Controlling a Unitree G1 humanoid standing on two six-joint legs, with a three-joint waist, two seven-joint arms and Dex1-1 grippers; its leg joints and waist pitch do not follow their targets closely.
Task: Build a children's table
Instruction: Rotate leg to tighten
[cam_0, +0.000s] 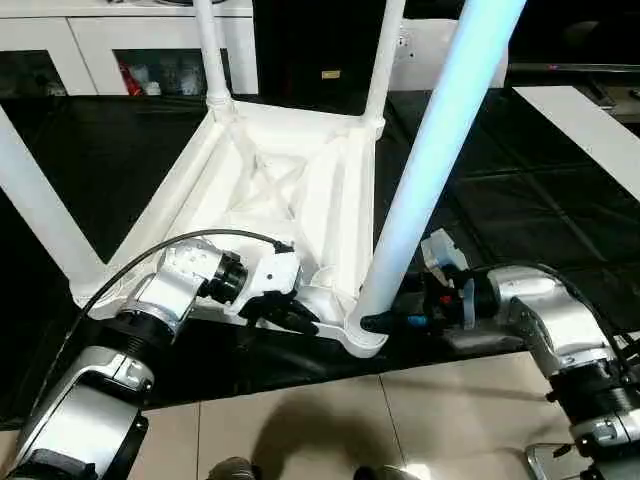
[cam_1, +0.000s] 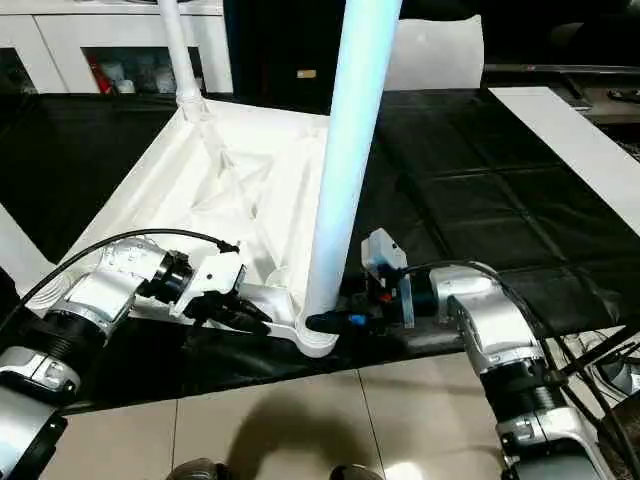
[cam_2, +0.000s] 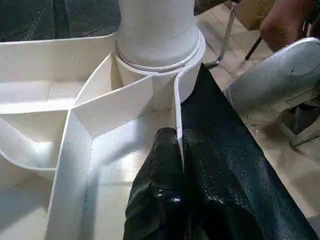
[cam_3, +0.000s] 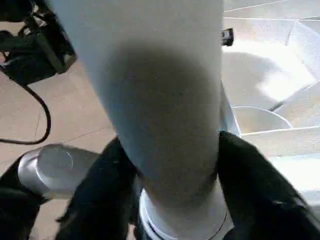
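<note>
1. Lying upside down on black mat (cam_0: 120, 150): tabletop (cam_0: 290, 180), legs upright in sockets.
2. Left gripper (cam_2: 180, 150): pinched tight on tabletop's near rim.
3. Right gripper (cam_3: 170, 165): fingers straddling near-corner leg (cam_0: 430, 160) base; contact unclear.

I am counting one white tabletop (cam_0: 270, 190), lying upside down, and four white legs standing up from its corners: a near one (cam_0: 440, 150) rising from the closest corner socket, one at the left (cam_0: 40, 215), and two far ones (cam_0: 212, 50) (cam_0: 385, 55). I am seeing two grippers, a left gripper (cam_0: 300, 318) and a right gripper (cam_0: 385, 322).
</note>
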